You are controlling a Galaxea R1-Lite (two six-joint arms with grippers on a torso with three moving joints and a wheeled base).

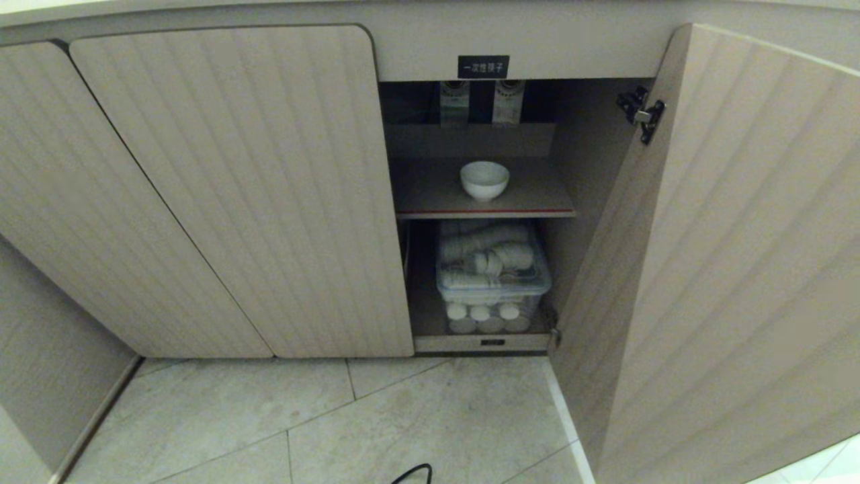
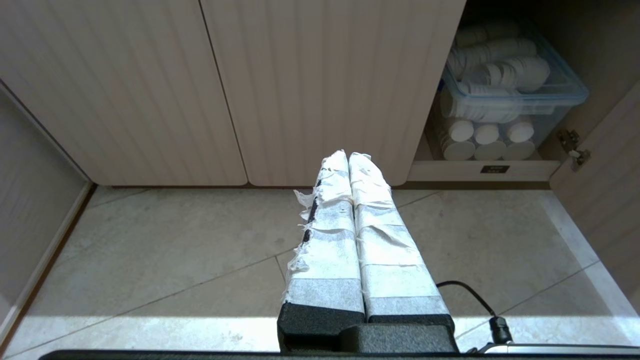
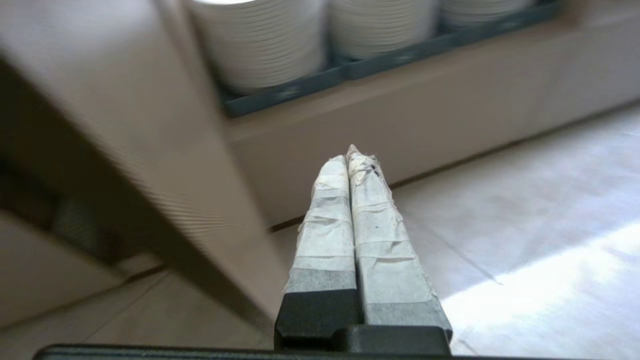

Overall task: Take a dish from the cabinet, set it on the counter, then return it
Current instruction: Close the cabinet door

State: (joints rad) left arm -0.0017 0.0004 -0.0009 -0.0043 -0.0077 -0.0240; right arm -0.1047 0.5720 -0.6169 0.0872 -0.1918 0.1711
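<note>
Dish (image 1: 484,179), a small deep white ceramic bowl, sits alone near the front of the red-edged shelf (image 1: 430,195) inside the pale beige ribbed cabinet (image 1: 222,188), whose right door (image 1: 725,255) stands swung wide, probably so an arm can reach in. Below it a clear plastic lidded box (image 1: 494,269) of white stacked items fills the lower compartment. Neither arm shows from the head: the left gripper (image 2: 348,156) hangs over the grey floor tiles (image 2: 175,240) with taped fingers pressed together and empty, the right gripper (image 3: 354,152) equally pinched and empty near the open door, so the dish looks not yet taken.

Cabinet (image 1: 222,188): matt ribbed wood-grain doors.
Dish (image 1: 484,180): glossy white ceramic.
Box (image 1: 494,282) under dish: clear plastic.
Floor (image 1: 403,423): smooth stone tile.
</note>
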